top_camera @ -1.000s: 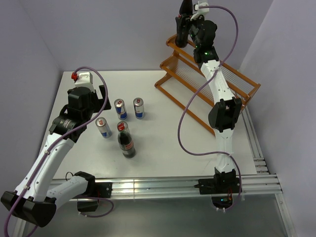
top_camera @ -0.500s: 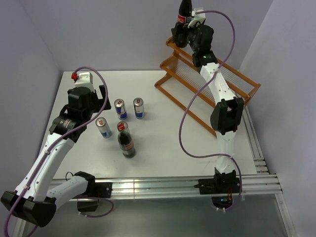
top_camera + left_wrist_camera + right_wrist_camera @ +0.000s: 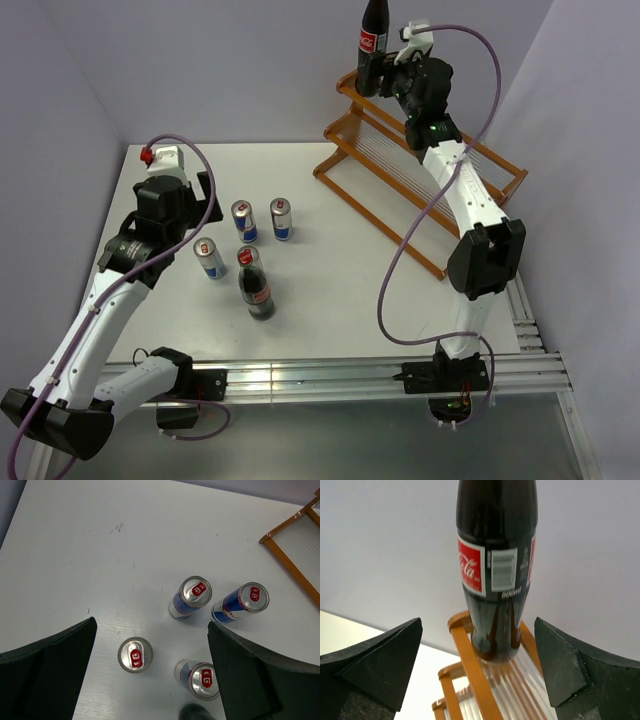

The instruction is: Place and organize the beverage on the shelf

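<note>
One dark cola bottle (image 3: pixel 373 38) (image 3: pixel 497 555) stands upright on the far left end of the top tier of the orange shelf (image 3: pixel 425 175) (image 3: pixel 470 665). My right gripper (image 3: pixel 388 72) (image 3: pixel 477 625) is open around it, its fingers just clear of the glass. On the table stand several silver-blue cans (image 3: pixel 243 221) (image 3: pixel 194 596) and a second cola bottle (image 3: pixel 260 295). My left gripper (image 3: pixel 207 198) (image 3: pixel 151 630) hovers open above the cans and holds nothing.
The shelf's lower tier (image 3: pixel 385 165) carries nothing and runs diagonally towards the right wall. A corner of the shelf (image 3: pixel 295 550) shows in the left wrist view. The right arm's purple cable (image 3: pixel 400 250) loops over the table.
The right gripper opened and let go of the cola bottle, which now stands on the top tier. That arm then drew back to the right. The left arm stayed still.
</note>
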